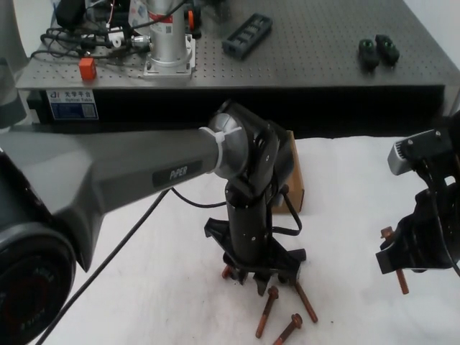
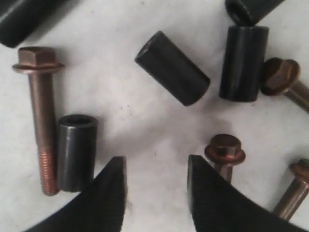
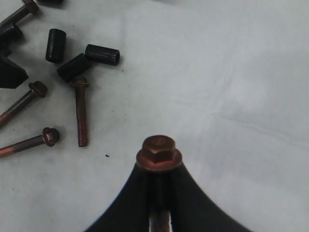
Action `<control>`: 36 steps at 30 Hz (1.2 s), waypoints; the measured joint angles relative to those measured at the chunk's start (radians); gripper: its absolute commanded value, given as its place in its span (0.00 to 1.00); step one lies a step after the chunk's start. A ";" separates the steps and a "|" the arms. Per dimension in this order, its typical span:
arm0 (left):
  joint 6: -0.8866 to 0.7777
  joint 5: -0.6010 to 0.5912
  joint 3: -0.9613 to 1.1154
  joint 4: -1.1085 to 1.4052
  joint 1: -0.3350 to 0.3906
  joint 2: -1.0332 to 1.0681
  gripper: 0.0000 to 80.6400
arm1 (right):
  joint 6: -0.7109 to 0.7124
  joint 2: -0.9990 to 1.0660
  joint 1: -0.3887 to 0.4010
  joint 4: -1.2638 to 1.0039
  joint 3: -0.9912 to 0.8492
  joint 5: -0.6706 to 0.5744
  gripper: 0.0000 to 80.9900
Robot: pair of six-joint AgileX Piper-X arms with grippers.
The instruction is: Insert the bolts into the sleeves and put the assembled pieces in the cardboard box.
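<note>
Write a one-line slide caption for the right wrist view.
Right gripper shut on a copper bolt, with loose bolts and black sleeves on the white cloth beyond.

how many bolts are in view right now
5. One bolt is clamped in the right gripper; four loose bolts lie on the cloth by the left gripper. Others may hide under that arm.

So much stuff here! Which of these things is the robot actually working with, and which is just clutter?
For the job: loose bolts, black sleeves, cardboard box, the bolt gripped in the right hand, the open left hand above the sleeves.

Just lying about: orange block, black tray, two small black parts, cables, all on the rear bench.
</note>
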State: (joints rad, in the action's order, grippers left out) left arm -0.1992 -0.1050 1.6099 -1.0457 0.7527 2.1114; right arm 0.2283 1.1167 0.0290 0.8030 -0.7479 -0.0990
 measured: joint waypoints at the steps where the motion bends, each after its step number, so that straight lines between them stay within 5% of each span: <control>1: 0.000 0.001 0.000 -0.001 0.001 -0.003 0.37 | 0.000 0.000 0.000 0.000 0.000 0.000 0.01; 21: 0.030 0.205 0.000 0.029 0.002 -0.034 0.37 | 0.000 0.000 0.000 -0.006 0.000 0.000 0.01; 36: 0.052 0.195 -0.112 0.129 -0.005 -0.063 0.37 | 0.000 0.000 0.000 -0.019 0.000 0.000 0.01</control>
State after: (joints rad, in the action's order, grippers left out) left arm -0.1475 0.0905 1.4977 -0.9170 0.7481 2.0488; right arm 0.2283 1.1167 0.0290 0.7838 -0.7479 -0.0990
